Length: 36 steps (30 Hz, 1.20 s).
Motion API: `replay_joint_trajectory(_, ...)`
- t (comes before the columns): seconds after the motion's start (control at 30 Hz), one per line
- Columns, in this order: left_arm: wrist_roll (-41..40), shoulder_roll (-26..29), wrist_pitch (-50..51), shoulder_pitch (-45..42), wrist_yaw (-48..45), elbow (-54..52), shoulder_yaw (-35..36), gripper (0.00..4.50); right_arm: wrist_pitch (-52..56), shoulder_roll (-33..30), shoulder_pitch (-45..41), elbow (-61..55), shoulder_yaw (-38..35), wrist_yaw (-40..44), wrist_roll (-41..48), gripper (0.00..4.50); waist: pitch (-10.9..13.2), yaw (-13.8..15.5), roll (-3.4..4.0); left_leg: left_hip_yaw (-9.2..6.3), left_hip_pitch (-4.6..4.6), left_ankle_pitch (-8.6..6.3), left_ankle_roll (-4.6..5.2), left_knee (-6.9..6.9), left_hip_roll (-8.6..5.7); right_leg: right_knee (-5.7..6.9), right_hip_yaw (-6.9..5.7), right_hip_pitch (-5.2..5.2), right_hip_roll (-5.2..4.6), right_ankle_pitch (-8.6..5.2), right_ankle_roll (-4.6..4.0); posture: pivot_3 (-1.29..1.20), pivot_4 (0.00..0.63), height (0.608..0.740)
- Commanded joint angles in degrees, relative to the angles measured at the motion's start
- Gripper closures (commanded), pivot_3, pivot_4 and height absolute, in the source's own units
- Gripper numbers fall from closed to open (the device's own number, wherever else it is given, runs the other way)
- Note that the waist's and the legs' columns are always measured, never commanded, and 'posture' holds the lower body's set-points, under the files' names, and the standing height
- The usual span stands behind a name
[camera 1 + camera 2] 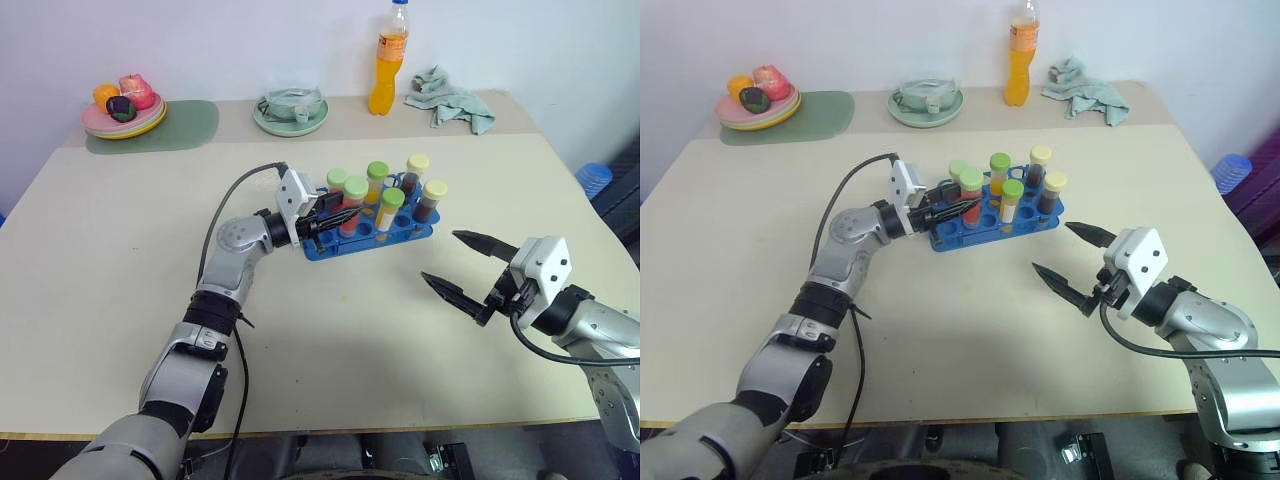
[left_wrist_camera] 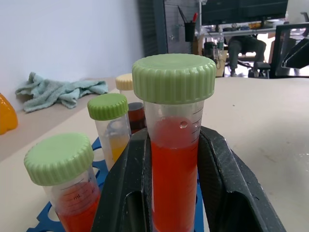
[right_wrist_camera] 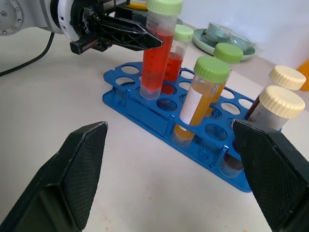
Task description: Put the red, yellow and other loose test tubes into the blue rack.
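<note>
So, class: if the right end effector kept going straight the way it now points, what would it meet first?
Most likely the blue rack, at its near edge, by the yellow tube. The right end effector is open and aimed at it across bare table; depth is uncertain.

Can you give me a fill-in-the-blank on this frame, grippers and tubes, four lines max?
1. The left gripper is shut on a test tube holding ____ liquid.
2. That tube's cap is ____ in colour.
3. The right gripper has its fingers ____ and holds nothing.
4. The rack that takes the tubes is ____ in colour.

Missing words: red; green; open; blue
</note>
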Motion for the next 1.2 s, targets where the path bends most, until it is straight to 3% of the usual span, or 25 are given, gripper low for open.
replay_joint_trajectory(0.03, 0.4, 0.4, 0.8, 0.9, -0.1, -0.5, 0.3, 3.79, -0.8, -0.2, -0.9, -0.4, -0.1, 0.3, 0.0, 0.28, 0.0, 0.0, 0.00, 0.00, 0.00, 0.00, 0.00, 0.01, 0.00, 0.00, 0.00, 0.00, 0.00, 0.00, 0.00, 0.00, 0.150, 0.740)
replay_joint_trajectory(1.2, 0.8, -1.0, 0.9, 0.8, -1.3, -1.2, -0.3, 3.79, -0.5, 0.1, -0.2, -1.2, -0.1, -0.1, 0.0, 0.28, 0.0, 0.1, 0.00, 0.00, 0.01, 0.00, 0.00, 0.09, 0.00, 0.04, 0.00, 0.03, 0.00, 0.00, 0.00, 0.00, 0.150, 0.740)
